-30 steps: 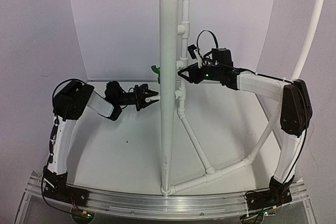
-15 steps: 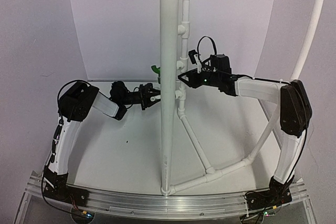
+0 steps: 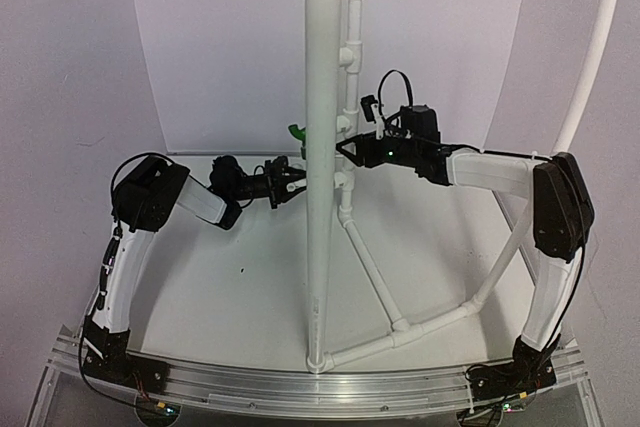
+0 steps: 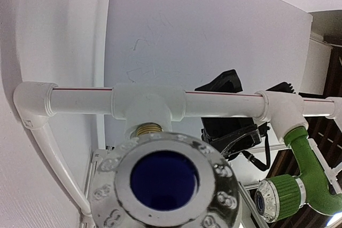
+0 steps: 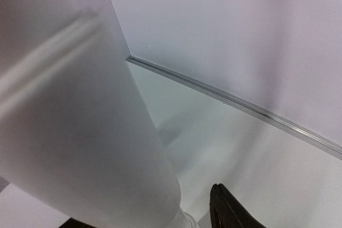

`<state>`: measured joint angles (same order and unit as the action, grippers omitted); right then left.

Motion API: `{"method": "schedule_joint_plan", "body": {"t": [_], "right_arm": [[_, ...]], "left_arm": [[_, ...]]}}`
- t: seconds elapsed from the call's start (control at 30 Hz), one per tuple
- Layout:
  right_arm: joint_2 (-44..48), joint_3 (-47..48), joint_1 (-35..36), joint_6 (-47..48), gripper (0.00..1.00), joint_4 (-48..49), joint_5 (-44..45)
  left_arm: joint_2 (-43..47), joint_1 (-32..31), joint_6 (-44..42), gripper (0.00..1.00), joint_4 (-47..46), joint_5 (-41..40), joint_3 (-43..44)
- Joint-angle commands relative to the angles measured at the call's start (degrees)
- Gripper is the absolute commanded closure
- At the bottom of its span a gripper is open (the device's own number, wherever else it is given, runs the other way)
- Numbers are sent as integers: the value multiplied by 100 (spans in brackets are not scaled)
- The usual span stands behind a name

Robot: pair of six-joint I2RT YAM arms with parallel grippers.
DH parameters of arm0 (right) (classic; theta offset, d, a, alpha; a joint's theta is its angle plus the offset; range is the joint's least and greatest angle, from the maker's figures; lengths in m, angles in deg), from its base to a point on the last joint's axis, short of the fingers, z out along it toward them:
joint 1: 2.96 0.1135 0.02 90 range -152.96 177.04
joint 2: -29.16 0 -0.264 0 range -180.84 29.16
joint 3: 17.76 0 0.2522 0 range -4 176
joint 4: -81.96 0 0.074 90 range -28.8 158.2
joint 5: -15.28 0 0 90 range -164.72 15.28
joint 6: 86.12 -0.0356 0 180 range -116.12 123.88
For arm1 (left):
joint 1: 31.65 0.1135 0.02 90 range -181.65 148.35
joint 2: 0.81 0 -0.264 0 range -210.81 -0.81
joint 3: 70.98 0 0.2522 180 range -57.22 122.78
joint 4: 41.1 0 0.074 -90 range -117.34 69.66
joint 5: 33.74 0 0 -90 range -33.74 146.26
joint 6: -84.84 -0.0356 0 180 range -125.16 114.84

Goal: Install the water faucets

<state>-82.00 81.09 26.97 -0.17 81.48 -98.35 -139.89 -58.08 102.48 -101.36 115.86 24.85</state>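
The white faucet fills the bottom of the left wrist view, with a round knob and a blue cap. Its brass thread meets a white tee outlet on the thin pipe. My left gripper holds it just left of the thick upright pipe; its fingers are hidden behind the knob. The green faucet sits in the neighbouring tee and also shows in the top view. My right gripper is open and empty on the other side of the pipes; its dark tips are apart.
The thin white pipe with several tees rises behind the thick one. A slanted pipe and a curved pipe stand at the right. The thick pipe fills the left of the right wrist view.
My left gripper has moved right toward the pipes with the white faucet. My right gripper has stayed in nearly the same place beside the pipes. Both hardly moved in the last half second.
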Motion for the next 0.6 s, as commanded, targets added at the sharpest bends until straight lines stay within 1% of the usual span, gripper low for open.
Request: {"method": "schedule_joint_plan", "body": {"t": [0.0,0.2,0.4,0.57], "right_arm": [[168,-12,18,-357,44,320,74],[35,115,16,-896,41,340,861],[-124,228,25,-1117,41,351,876],[-172,268,22,-1203,46,351,958]], "left_arm": [[-106,-124,-138,100,-1219,-106,293],[-38,-167,-258,100,-1219,-267,74],[23,-234,-388,100,-1219,-359,-30],[-21,-294,-410,100,-1218,-391,57]]}}
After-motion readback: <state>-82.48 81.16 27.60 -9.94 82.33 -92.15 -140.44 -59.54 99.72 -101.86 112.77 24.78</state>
